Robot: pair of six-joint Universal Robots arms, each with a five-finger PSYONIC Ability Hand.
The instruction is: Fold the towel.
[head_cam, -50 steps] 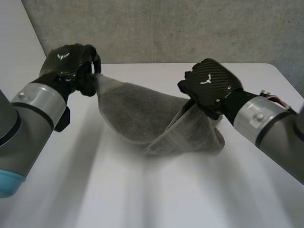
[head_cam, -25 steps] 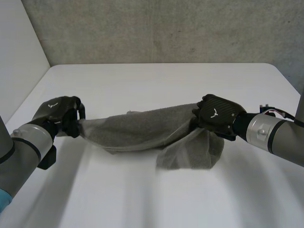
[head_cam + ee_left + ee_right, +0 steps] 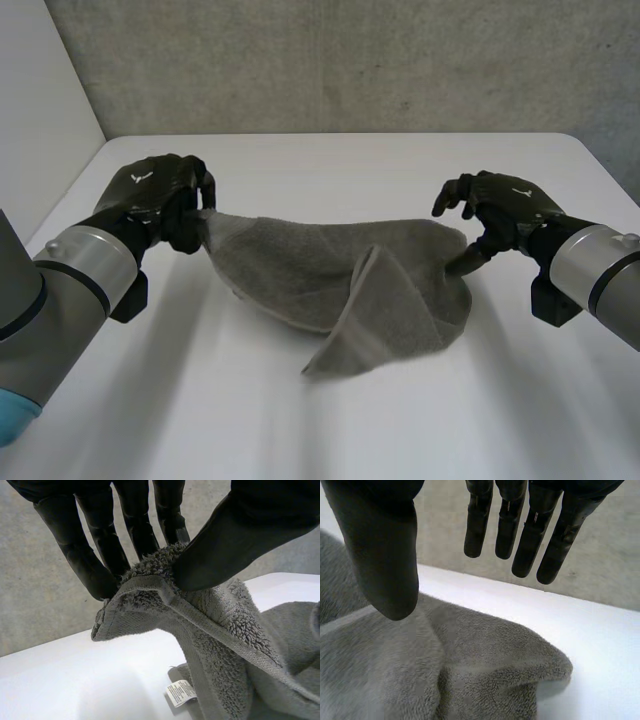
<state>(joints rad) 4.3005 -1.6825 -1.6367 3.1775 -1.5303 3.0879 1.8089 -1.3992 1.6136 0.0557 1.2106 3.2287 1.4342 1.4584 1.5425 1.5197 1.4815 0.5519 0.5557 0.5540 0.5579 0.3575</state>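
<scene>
Towel (image 3: 335, 275) slumps on the middle of the counter (image 3: 330, 430), one corner pinched up by our left robot hand (image 3: 155, 195), we judge to pull it flat for folding, while our right robot hand (image 3: 505, 205) hangs spread and empty at its opposite end.

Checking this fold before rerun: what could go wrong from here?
The right robot hand is open at the towel's end, so only the left robot hand holds it; pulling may drag it into a heap. That pinch sits at the corner's edge and could slip. The crumpled flap may get folded in.
</scene>
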